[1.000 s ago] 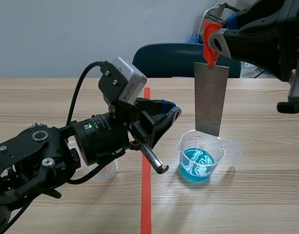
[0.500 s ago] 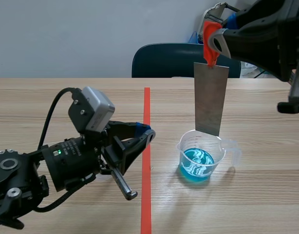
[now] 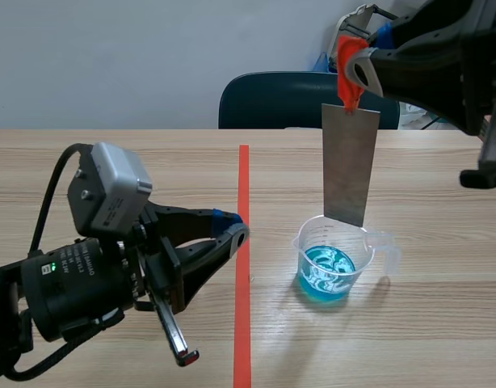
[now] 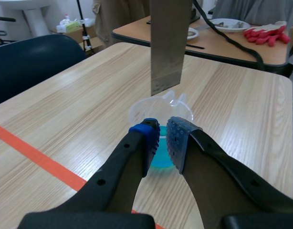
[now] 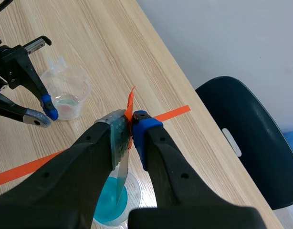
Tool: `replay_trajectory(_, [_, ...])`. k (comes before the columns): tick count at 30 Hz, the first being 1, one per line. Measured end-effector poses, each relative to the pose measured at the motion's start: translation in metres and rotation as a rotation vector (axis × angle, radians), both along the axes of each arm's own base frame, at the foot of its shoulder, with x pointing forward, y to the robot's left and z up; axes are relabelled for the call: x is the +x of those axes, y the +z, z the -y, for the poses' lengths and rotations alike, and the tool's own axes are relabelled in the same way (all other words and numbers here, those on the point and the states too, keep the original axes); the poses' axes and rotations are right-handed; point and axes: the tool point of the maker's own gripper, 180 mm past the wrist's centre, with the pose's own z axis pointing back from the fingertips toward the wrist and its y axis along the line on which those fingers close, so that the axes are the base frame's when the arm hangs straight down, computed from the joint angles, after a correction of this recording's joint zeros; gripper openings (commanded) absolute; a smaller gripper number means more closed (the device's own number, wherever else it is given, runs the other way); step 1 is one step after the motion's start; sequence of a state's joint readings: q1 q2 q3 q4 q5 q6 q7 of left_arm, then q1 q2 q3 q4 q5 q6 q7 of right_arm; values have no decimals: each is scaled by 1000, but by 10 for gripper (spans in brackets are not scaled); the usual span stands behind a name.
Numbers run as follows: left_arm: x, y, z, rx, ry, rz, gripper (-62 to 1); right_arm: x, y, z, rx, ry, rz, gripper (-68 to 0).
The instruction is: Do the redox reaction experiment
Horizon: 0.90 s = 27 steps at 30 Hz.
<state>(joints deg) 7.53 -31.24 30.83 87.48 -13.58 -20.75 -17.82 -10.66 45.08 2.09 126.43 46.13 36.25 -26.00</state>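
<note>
A grey metal plate (image 3: 349,166) with an orange-red tab hangs upright from my right gripper (image 3: 353,69), which is shut on its top end. Its lower edge sits at the rim of a clear beaker (image 3: 333,259) holding blue liquid; I cannot tell if it touches the liquid. In the right wrist view the plate (image 5: 121,176) runs down from between my fingers (image 5: 129,121) into the beaker (image 5: 108,210). My left gripper (image 3: 234,233) hovers left of the red tape line, shut with nothing in it. Ahead of its pads (image 4: 162,136) stand the beaker (image 4: 141,105) and plate (image 4: 168,43).
A second small clear beaker (image 5: 65,93) with pale liquid stands beside my left gripper (image 5: 41,114); the left arm hides it in the scene view. A dark blue chair (image 3: 288,101) is behind the table. A red tape line (image 3: 242,283) runs down the table's middle.
My left arm has drawn back to the left and toward the table's near edge, away from the blue beaker. The right arm and plate have not moved.
</note>
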Motion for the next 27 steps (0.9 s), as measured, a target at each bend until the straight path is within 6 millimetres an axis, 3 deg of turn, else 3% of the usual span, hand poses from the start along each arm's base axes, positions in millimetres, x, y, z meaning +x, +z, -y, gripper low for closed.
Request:
replay_trajectory(3, [-2, -1, 0, 0, -4, -5, -472, 0, 0, 0, 0, 0, 0, -669])
replay_trajectory(5, [-4, -1, 2, -2, -18, -10, -407, 0, 0, 0, 0, 0, 0, -669])
replay_trajectory(8, [-6, -1, 3, -6, -31, -15, -256, 0, 0, 0, 0, 0, 0, -669])
replay_trajectory(11, [-8, 2, 4, -18, -41, -8, -13, 0, 0, 0, 0, 0, 0, -669])
replay_trajectory(12, [-9, 3, 5, -27, -53, -5, 14, 0, 0, 0, 0, 0, 0, -669])
replay_trajectory(27, [-9, 2, 5, -22, -53, -7, 14, 0, 0, 0, 1, 0, 0, -669])
